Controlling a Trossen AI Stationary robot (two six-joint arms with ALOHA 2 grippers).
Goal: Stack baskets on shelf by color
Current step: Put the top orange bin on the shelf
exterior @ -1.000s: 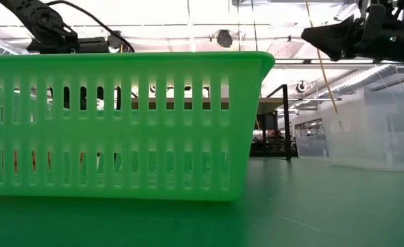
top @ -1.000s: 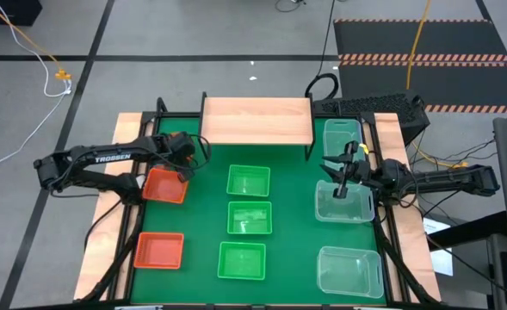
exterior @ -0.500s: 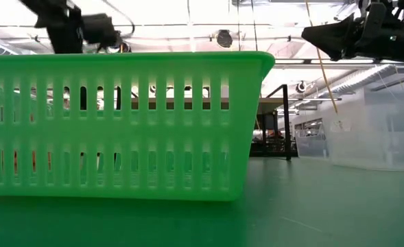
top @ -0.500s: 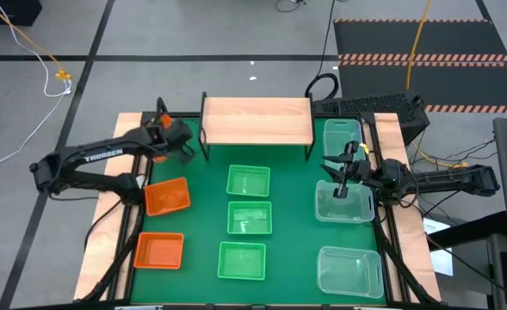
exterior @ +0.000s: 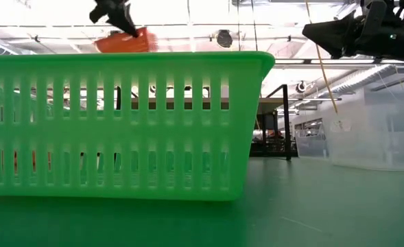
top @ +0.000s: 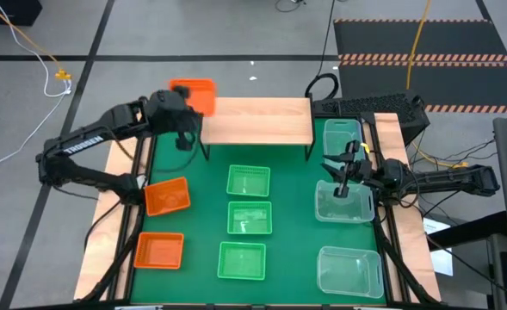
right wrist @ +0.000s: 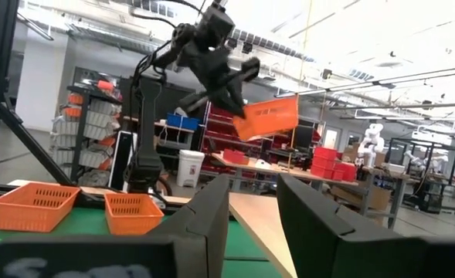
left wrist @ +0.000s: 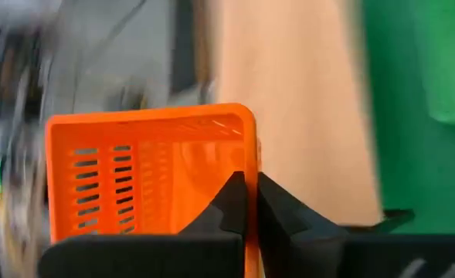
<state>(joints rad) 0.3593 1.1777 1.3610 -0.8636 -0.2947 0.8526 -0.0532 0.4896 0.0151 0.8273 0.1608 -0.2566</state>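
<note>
A red basket (top: 194,93) hangs in the air over the far left corner of the light-wood shelf (top: 262,122), with my left gripper (top: 182,116) shut on it. In the low view this basket (exterior: 123,41) shows tilted under the gripper (exterior: 116,15). Two more red baskets (top: 167,196) (top: 160,250) sit on the green mat at the left. Three green baskets (top: 249,217) form a row down the middle. Three clear baskets (top: 343,205) line the right side. My right gripper (top: 341,182) is open above the middle clear one. My left gripper pinches one side wall of the red basket at its rim (left wrist: 250,166), with one finger (left wrist: 233,202) inside the basket and the other outside. The basket is lifted clear of mat and shelf and hangs tilted below the gripper.
The shelf stands on thin black legs (top: 205,148) at the mat's far edge. A dark keyboard (top: 369,107) lies beyond the table's far right corner. Bare mat (top: 292,215) separates the green row from the clear baskets.
My left gripper has risen high from beside the red basket on the mat and gone toward the far edge, rolling its wrist. It carries a red basket, now lifted clear and tilted by the shelf's left end. The red basket left on the mat has turned slightly.
</note>
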